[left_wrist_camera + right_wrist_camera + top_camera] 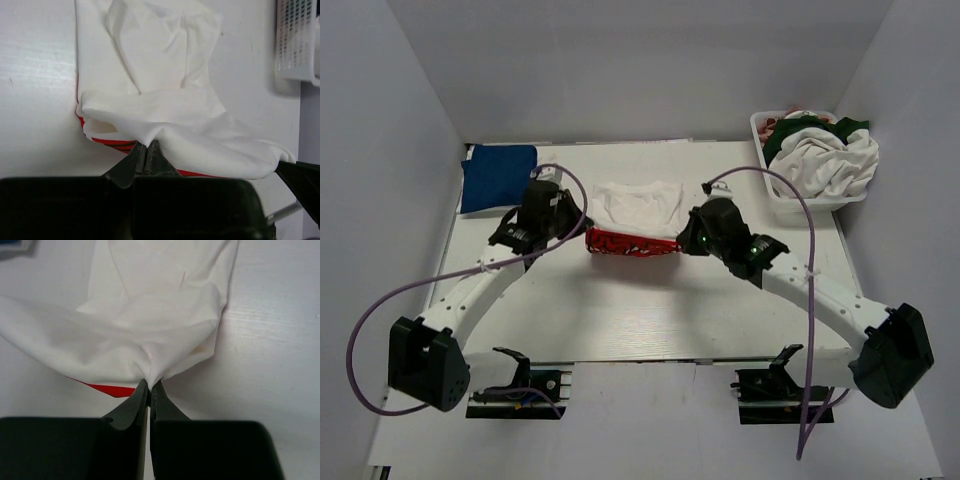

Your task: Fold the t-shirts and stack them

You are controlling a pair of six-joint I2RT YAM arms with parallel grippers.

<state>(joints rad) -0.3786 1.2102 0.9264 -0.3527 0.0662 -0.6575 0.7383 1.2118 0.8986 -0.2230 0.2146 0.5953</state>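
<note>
A white t-shirt (635, 208) with a red print (630, 243) lies in the middle of the table, its near edge lifted and folded. My left gripper (582, 228) is shut on the shirt's near left corner (145, 137). The near right corner (150, 374) is pinched in my right gripper (682, 238), which is also shut. Red print shows under the raised white cloth in both wrist views. A folded royal-blue t-shirt (496, 176) lies flat at the far left. More t-shirts, white (830, 165) and dark green (800, 132), are heaped in the basket.
A white lattice basket (782, 202) stands at the far right corner and shows in the left wrist view as the basket (295, 40). White walls close in the table on three sides. Purple cables loop off both arms.
</note>
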